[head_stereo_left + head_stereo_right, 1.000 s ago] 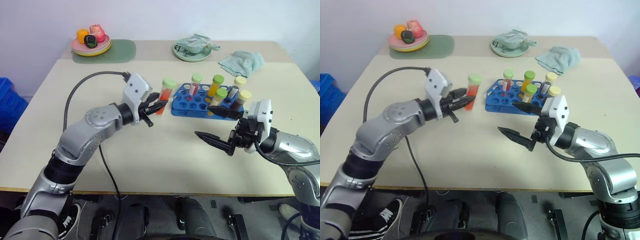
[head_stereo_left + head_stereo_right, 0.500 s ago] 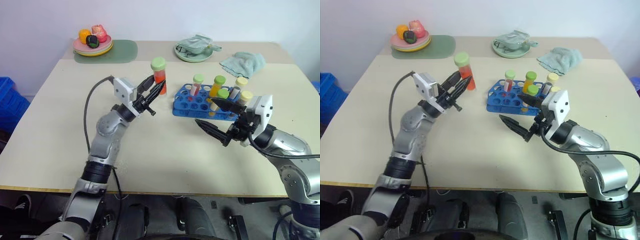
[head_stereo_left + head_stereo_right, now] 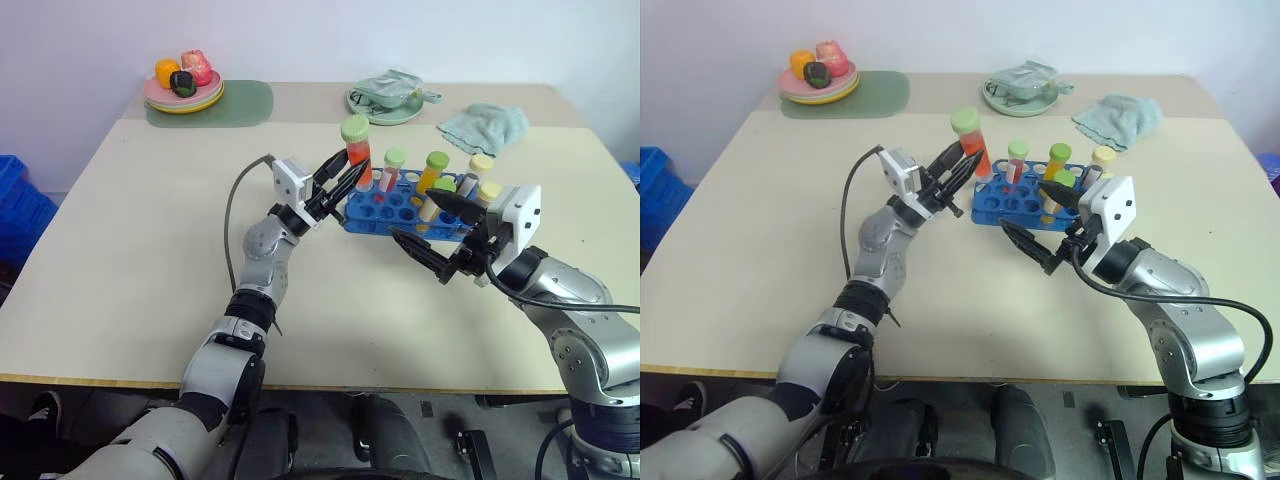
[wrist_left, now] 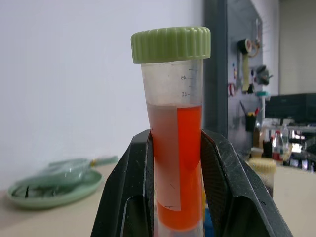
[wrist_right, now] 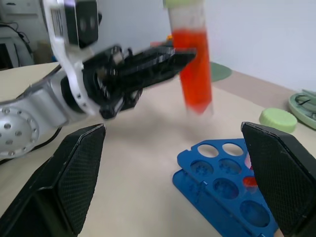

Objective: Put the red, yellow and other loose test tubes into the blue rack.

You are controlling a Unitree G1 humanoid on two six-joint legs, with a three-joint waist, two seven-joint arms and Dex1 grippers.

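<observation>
My left gripper (image 3: 350, 176) is shut on the red test tube (image 3: 357, 152), which has a green cap. The tube stands upright just above the left end of the blue rack (image 3: 384, 216). In the left wrist view both black fingers (image 4: 123, 187) clamp the red tube (image 4: 177, 148) at its label. Several capped tubes stand in the rack, among them a yellow one (image 3: 431, 176). My right gripper (image 3: 411, 214) is open at the rack's near right side with nothing between its fingers. The right wrist view shows the red tube (image 5: 195, 64) hanging over the rack's holes (image 5: 222, 182).
A plate of fruit (image 3: 183, 88) sits on a green mat (image 3: 235, 101) at the back left. At the back stands a green plate (image 3: 385, 101), with a teal cloth (image 3: 485, 126) to its right. A blue crate (image 3: 15, 210) is beside the table's left edge.
My left arm has swung right and toward the rack, carrying the red tube from a tilted pose to upright over the rack's left end. The right gripper has stayed open and has barely moved.
</observation>
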